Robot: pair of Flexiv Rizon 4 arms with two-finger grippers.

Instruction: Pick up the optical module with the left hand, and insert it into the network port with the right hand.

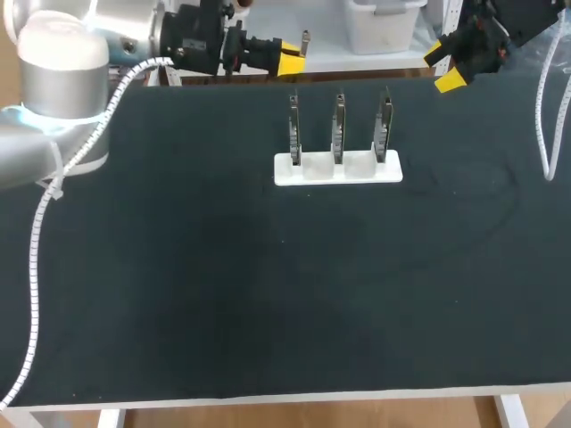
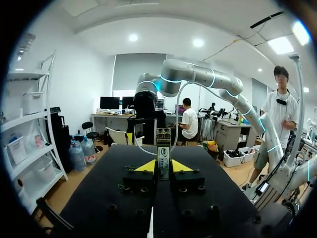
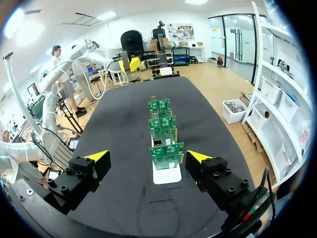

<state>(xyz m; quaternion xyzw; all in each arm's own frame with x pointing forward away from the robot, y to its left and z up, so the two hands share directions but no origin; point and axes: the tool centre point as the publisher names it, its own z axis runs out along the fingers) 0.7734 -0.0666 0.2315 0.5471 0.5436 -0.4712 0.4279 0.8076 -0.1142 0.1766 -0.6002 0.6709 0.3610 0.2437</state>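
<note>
While the left gripper (image 2: pixel 163 167) is clamped on the module (image 2: pixel 163 151), beyond the rack (image 1: pixel 337 169) and left of it, treat that part as light, stiff and slick-sided; you'd best take its flat sides. Long axis sits crosswise to the fingers, apparently upright. Right gripper (image 1: pixel 443 65): spread, empty, beyond-right of the rack.

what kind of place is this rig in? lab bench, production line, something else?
Probably a robotics lab test bench: a black-covered table carries a white holder with three circuit boards standing upright, the left gripper is shut on an optical module, and the open right gripper faces the boards.
</note>
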